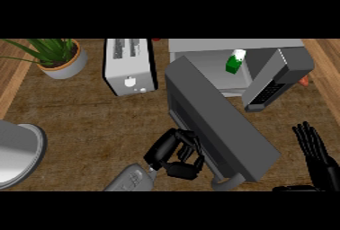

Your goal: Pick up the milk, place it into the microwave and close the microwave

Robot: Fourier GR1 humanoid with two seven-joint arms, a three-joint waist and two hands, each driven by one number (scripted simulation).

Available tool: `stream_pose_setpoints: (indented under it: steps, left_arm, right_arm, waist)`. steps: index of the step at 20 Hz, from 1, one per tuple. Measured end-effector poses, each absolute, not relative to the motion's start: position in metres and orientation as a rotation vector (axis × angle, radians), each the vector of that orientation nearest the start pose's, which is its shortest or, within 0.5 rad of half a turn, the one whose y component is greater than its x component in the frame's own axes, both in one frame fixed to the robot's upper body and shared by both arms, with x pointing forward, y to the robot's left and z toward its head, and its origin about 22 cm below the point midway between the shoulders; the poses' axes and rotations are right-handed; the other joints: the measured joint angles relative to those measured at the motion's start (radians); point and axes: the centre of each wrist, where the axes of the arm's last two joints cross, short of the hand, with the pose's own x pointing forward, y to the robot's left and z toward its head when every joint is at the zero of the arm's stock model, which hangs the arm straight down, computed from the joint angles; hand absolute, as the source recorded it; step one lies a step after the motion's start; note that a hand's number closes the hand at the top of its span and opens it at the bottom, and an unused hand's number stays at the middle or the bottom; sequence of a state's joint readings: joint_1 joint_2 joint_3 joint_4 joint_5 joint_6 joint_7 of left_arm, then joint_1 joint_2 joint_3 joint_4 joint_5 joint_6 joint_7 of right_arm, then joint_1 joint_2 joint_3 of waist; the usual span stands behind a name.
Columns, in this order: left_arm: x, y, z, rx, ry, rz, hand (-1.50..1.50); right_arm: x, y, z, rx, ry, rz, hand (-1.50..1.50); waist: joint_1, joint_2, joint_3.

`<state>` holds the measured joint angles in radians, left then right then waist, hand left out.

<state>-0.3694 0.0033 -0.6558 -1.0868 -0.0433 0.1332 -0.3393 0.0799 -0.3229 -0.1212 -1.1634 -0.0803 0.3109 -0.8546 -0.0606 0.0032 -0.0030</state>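
Milk (235, 62) sits inside microwave (279, 72); left hand (174, 153) curled, holding nothing, maybe touching open door (219, 121). Right hand (317, 155) open, resting.

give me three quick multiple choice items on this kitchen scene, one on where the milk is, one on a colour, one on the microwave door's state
1. Where is the milk?
A. inside the microwave
B. on the toaster
C. in the left hand

2. What colour is the milk carton's body?
A. red
B. green
C. blue

3. How is the microwave door?
A. shut
B. missing
C. swung open

Answers:
1. A, the carton stands upright in the open cavity.
2. B, its body is green under a white top.
3. C, the dark door juts out toward the robot, with the left hand at its outer side; the right hand rests open at the view's right.
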Motion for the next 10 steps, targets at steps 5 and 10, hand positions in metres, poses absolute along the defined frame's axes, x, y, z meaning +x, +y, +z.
stream_pose_setpoints:
  steps: [5,10]
  left_arm:
    - [0.262,0.052,-0.053,-0.328,-1.758,-0.692,1.50]
    - [0.267,0.045,-0.058,-0.307,-1.730,-0.671,1.50]
  right_arm:
    - [0.196,-0.366,-0.046,0.109,-1.982,0.195,-1.50]
    - [0.201,-0.359,-0.022,0.183,-2.017,0.229,-1.50]
  waist:
    - [-0.024,0.005,-0.001]
    - [-0.056,0.012,-0.002]
